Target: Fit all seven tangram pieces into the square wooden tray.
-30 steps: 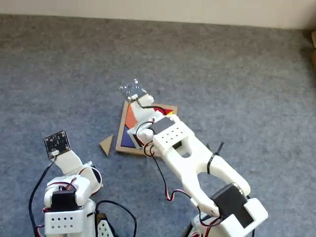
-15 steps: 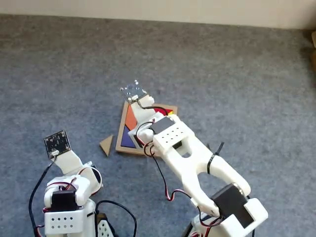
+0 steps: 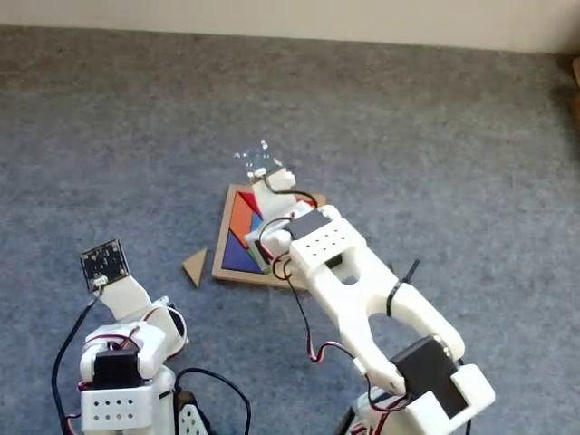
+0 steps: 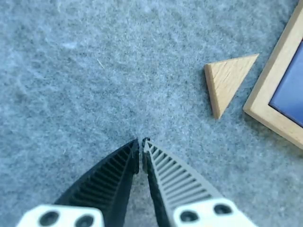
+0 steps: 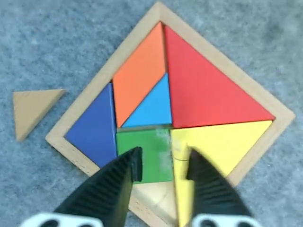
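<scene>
Right end effector (image 5: 163,158), spread and empty, now slightly farther across the tray (image 5: 222,66); left end effector (image 4: 141,142) pressed together.

Square wooden tray (image 5: 127,51), flat on the grey carpet (image 5: 57,38), holding six flush pieces: large red triangle (image 5: 208,90), large yellow triangle (image 5: 222,142), orange parallelogram (image 5: 139,71), small light-blue triangle (image 5: 151,106), dark-blue triangle (image 5: 94,127) and green square (image 5: 149,158). A triangular patch of bare wood (image 5: 154,196) shows beside the green square. The seventh piece, an unpainted wooden triangle (image 5: 33,109), lies flat outside the tray, just beside the rim nearest the dark-blue triangle, not touching it.
</scene>
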Robot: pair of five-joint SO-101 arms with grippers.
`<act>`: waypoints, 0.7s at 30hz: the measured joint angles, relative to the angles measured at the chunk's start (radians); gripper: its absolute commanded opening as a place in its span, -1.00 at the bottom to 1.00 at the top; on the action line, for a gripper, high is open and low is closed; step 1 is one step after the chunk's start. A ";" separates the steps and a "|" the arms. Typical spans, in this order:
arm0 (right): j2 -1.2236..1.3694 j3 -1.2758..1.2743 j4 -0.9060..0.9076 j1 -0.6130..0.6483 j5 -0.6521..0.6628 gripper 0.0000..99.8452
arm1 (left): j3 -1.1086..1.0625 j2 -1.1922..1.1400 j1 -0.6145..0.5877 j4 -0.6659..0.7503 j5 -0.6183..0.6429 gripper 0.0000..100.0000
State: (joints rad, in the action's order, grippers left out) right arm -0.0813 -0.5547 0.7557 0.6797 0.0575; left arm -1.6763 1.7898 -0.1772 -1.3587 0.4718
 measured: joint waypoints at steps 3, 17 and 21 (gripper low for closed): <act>0.000 0.000 0.000 -0.003 0.000 -0.99 | 0.000 0.000 0.000 0.000 0.000 -0.91; -0.427 -0.117 0.244 -0.109 0.000 -0.99 | 0.000 0.000 0.000 0.000 0.000 -0.91; -0.585 -0.287 0.249 -0.169 0.000 -0.99 | 0.000 0.000 0.000 0.000 0.000 -0.91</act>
State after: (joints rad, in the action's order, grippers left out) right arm -0.6659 -0.8416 1.0042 0.5109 0.0575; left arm -1.6763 1.7898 -0.1772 -1.3587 0.4718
